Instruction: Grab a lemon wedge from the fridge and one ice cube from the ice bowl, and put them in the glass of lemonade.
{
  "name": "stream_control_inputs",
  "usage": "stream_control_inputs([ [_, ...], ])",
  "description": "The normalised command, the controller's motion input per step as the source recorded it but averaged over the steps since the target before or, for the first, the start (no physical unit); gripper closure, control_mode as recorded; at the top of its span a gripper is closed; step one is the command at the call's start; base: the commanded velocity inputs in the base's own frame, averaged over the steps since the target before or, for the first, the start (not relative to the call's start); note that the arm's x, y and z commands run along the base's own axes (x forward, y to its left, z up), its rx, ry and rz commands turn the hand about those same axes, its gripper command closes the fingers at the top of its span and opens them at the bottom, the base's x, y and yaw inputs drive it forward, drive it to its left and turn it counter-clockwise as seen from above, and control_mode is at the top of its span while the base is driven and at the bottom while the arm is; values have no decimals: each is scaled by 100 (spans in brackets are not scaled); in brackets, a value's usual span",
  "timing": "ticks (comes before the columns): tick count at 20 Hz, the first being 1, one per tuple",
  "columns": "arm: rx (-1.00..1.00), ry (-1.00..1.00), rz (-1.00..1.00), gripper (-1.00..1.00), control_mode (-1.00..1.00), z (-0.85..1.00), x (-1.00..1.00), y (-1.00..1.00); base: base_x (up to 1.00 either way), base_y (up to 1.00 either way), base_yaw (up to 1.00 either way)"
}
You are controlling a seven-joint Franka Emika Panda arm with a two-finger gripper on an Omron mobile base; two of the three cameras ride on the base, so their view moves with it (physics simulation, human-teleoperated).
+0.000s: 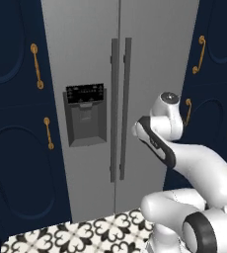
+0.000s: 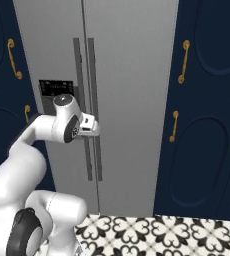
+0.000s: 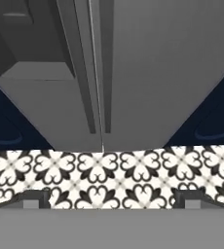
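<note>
The fridge (image 1: 135, 74) is standing shut, so the lemon wedge is probably inside. The gripper (image 3: 111, 204), spread wide and empty, is hovering before its handles (image 2: 89, 105), needing to grasp one.

We are in a rendered home kitchen. We see a tall grey side-by-side fridge (image 1: 91, 59) with a dark dispenser panel (image 1: 86, 114), flanked by navy cabinets (image 2: 207, 125) with brass handles (image 2: 184, 62). The floor (image 3: 109, 177) has black-and-white patterned tiles.
</note>
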Motion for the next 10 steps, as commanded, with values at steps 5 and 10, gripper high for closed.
stream_control_inputs([
  [5,19,-64,1,-100,-100,0,-34,-14,0,0,0],
  [10,23,-57,4,-100,-100,15,-14,-4,0,0,0],
])
